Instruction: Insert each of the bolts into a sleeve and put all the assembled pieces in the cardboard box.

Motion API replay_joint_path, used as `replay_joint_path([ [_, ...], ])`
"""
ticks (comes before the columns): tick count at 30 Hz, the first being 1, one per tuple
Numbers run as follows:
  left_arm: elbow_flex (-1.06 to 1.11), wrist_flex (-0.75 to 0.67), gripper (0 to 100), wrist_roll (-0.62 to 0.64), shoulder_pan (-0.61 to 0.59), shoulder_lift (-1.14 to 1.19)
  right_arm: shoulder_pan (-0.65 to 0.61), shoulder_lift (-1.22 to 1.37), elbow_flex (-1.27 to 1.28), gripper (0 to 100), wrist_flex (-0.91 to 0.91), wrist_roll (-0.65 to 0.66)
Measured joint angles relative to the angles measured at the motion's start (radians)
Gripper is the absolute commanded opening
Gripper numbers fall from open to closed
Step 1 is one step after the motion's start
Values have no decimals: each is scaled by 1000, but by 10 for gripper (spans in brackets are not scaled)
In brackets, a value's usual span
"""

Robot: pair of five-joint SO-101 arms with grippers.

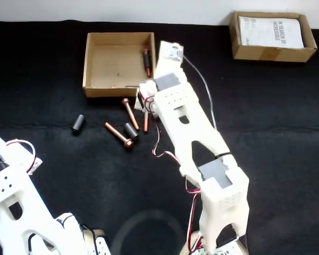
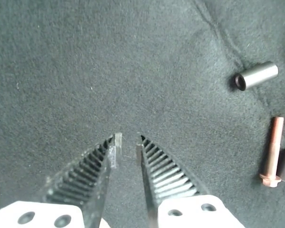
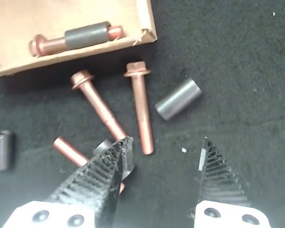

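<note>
The open cardboard box [image 1: 95, 87] holds one bolt inside a sleeve [image 1: 147, 61] against its right wall, the same piece [image 3: 76, 38] showing in the right wrist view. Three copper bolts [image 1: 130, 112] [image 1: 145, 121] [image 1: 118, 134] lie on the black cloth just below the box, with dark sleeves [image 1: 77, 123] [image 1: 131, 130] among them. My right gripper [image 3: 166, 142] hangs open over the bolts [image 3: 140, 111] [image 3: 97, 102], near a loose sleeve [image 3: 178, 99]. My left gripper [image 2: 129, 138] is narrowly open over bare cloth, apart from a sleeve [image 2: 256, 76] and a bolt [image 2: 273, 152].
A second cardboard box [image 1: 244, 52] with a printed sheet inside stands at the back right. The right arm [image 1: 202, 143] stretches from the front edge up to the box. The left arm [image 1: 10, 202] sits at the front left corner.
</note>
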Motion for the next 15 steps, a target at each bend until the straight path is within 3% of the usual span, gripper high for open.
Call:
replay_joint_path([
  [15,3,0,76,0,0,0,23,0,193,209,-288,0],
])
